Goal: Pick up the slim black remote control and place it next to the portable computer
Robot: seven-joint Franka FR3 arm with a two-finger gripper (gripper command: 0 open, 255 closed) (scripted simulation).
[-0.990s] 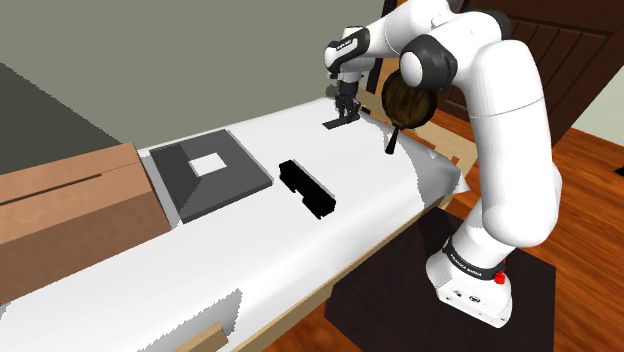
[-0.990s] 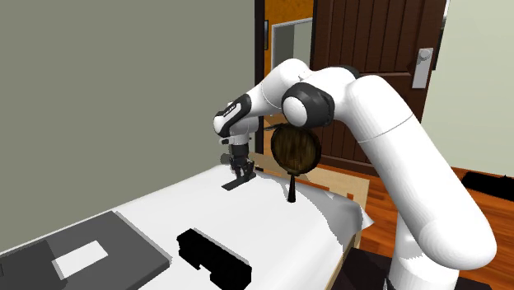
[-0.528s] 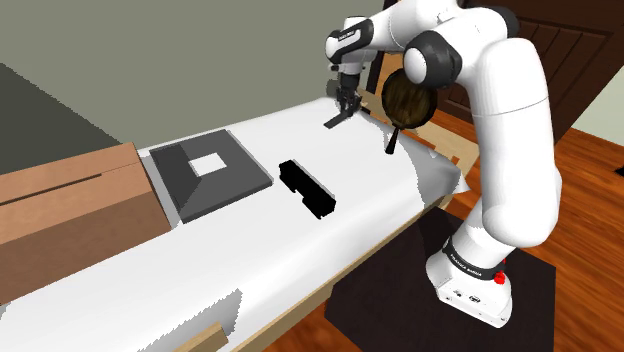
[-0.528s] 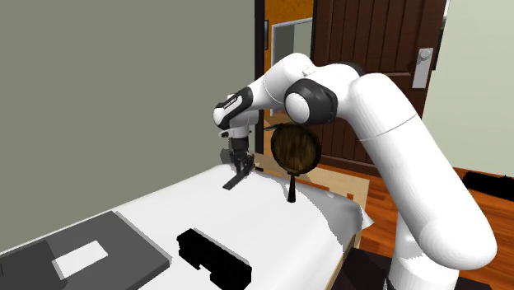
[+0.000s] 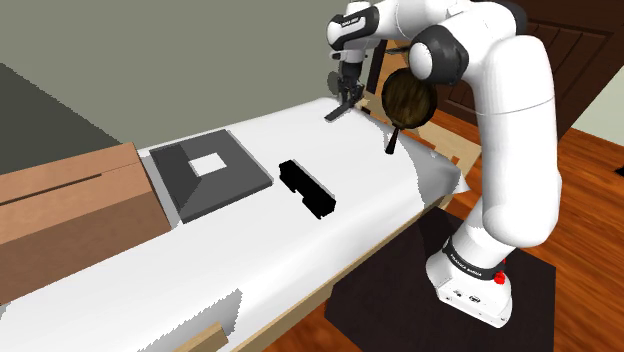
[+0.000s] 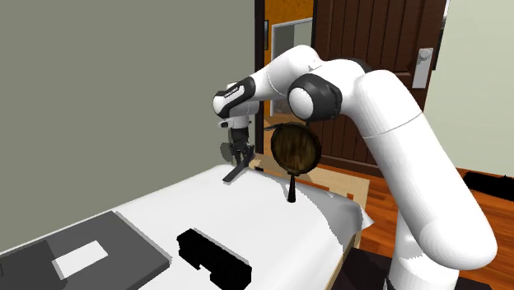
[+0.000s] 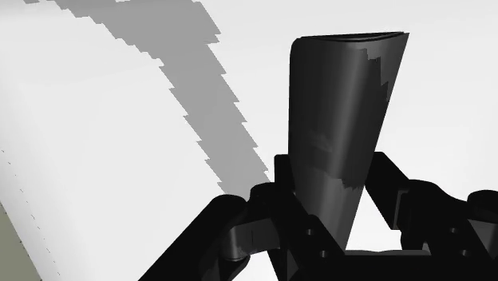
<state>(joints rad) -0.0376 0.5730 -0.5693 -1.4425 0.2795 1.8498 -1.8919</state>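
Observation:
The slim black remote (image 5: 337,113) hangs tilted in the air above the far end of the white bed top (image 5: 260,130). My gripper (image 5: 345,95) is shut on its upper end. In the second exterior view the remote (image 6: 232,173) dangles below the gripper (image 6: 237,158), its lower tip just above the surface. The wrist view shows the remote (image 7: 343,120) clasped between the fingers (image 7: 267,211). The portable computer (image 5: 210,175) lies closed, a grey slab with a white square, toward the shoulder view's left; it is also at the lower left of the second exterior view (image 6: 82,251).
A black box (image 5: 307,188) lies on the white top between the computer and the arm's stand. A round brown pan-like thing (image 5: 407,100) stands upright near the gripper. A wooden block (image 5: 70,200) borders the computer. A dark door (image 6: 371,49) is behind.
My gripper has risen with the remote shut in it. The remote's lower end has come up off the white top and hangs a little higher.

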